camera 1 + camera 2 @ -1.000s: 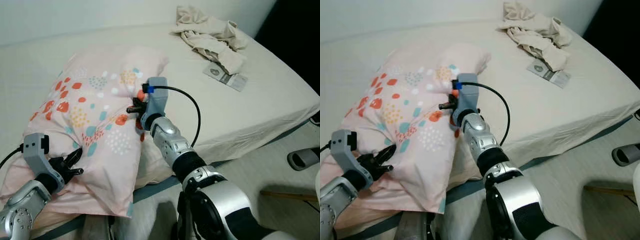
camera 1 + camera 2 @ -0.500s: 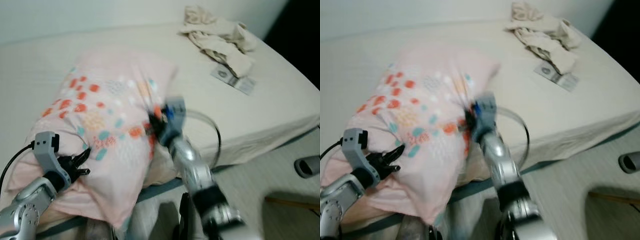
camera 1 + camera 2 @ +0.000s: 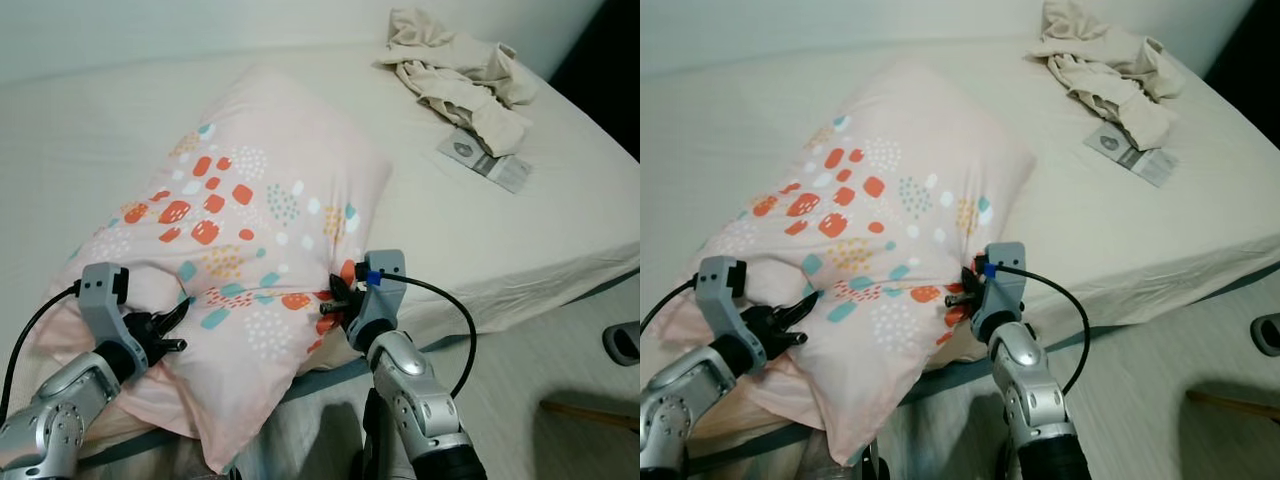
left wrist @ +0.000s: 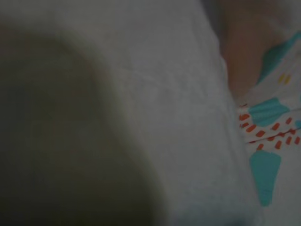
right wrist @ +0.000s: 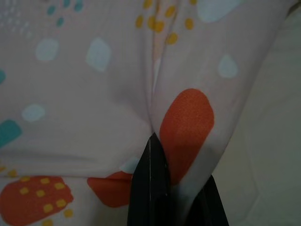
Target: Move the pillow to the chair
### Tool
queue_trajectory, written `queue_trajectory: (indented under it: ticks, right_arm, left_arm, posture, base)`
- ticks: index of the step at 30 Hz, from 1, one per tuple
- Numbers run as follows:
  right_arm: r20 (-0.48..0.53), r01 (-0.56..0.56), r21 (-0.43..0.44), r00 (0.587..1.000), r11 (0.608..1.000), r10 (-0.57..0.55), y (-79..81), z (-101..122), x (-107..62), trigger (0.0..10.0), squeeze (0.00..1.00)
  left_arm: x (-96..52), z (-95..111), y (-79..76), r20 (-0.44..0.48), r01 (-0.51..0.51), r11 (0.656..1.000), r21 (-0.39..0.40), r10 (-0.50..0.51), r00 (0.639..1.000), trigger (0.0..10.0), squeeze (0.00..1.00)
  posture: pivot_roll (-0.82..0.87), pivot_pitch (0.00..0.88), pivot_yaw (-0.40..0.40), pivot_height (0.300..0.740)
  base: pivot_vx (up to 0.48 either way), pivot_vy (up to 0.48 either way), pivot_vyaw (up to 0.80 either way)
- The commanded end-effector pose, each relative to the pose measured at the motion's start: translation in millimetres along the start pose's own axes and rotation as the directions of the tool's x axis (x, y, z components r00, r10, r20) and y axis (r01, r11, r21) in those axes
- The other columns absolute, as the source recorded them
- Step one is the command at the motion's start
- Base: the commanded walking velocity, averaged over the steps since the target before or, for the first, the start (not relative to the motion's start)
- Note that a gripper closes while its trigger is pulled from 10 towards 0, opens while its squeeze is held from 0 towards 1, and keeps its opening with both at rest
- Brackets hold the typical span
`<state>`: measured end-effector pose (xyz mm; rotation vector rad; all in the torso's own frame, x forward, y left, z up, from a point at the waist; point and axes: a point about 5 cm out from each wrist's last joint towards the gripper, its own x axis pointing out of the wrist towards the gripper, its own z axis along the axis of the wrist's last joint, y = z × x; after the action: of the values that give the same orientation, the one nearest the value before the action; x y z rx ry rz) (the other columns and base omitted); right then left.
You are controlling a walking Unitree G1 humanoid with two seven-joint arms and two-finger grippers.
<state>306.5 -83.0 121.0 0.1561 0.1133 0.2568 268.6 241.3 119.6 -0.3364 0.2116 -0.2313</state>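
Note:
A pale pink pillow (image 3: pixel 250 200) with orange, teal and yellow spots lies on the bed, its near end hanging over the bed's front edge. My left gripper (image 3: pixel 168 330) holds the pillow's near left edge, with its fabric (image 4: pixel 263 141) pressed close against the wrist camera. My right gripper (image 3: pixel 333 305) is shut on a fold at the middle of the pillow's right edge. In the right wrist view the black fingertips (image 5: pixel 153 188) pinch the spotted cloth (image 5: pixel 94 94).
The bed (image 3: pixel 520 230) has a cream sheet. Crumpled beige clothes (image 3: pixel 460 70) and a flat grey packet (image 3: pixel 485 160) lie at its far right. Light floor (image 3: pixel 540 370) runs along the bed's front, with a grey object (image 3: pixel 625 342) at the right edge.
The pillow has been pulled toward the bed's front edge and lies flatter. My right gripper came back and down with it. The view shifted too.

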Motion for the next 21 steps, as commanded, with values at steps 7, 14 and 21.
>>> queue_trajectory:
  ticks: [7, 14, 21]
  right_arm:
    - [-0.009, 0.307, -0.069, 0.951, 0.949, -0.308, -38.3, 4, -22.5, 0.0, 0.0]
    - [-0.051, 0.302, -0.078, 0.951, 0.95, -0.306, -43.3, -2, -30.5, 9.8, 0.39]
    - [-0.055, 0.274, -0.057, 0.959, 0.96, -0.277, -39.9, -1, -29.8, 10.0, 1.0]
  left_arm:
    - [-4.2, 0, 9.8, 0.001, -0.054, 0.998, 0.023, 0.054, 0.999, 0.0, 0.0]
    - [-4.3, 0, 11.0, 0.004, -0.06, 0.998, 0.031, 0.06, 0.998, 0.0, 0.0]
    - [0.1, 0, 7.0, 0.011, -0.045, 0.998, 0.037, 0.045, 0.999, 4.4, 0.0]
  posture:
    - [0.0, 0.24, -0.089, 0.59]
    - [0.0, 0.238, -0.09, 0.59]
    - [-0.01, 0.229, -0.089, 0.59]
  base:
    - [0.0, 0.0, 0.0]
    - [0.0, 0.0, 0.0]
    - [0.0, 0.0, 0.0]
